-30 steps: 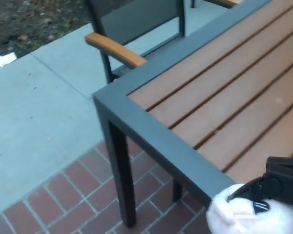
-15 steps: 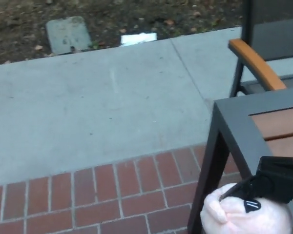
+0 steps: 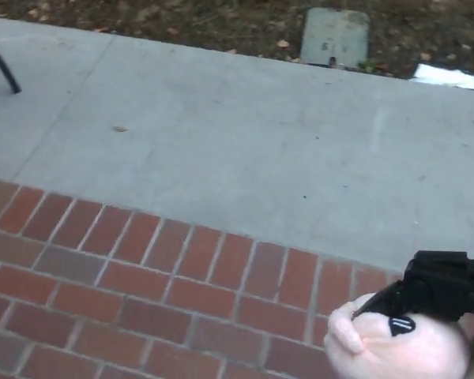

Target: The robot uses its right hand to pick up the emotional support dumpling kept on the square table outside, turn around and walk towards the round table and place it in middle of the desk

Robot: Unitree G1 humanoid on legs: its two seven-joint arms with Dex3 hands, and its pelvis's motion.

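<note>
The robot's black right hand (image 3: 436, 294) grips the soft, pale pink plush dumpling (image 3: 395, 346) just beneath it. Red brick paving (image 3: 126, 276) lies ahead, suggesting the turn is underway; next it must find the round table.

The dumpling (image 3: 391, 347) under the fingers (image 3: 379, 304) is pale pink-white. The right hand (image 3: 442, 286) is black. The bricks (image 3: 126, 284) left of the fingers are red-brown with grey joints. The concrete (image 3: 221, 150) beyond them is light grey.
</note>
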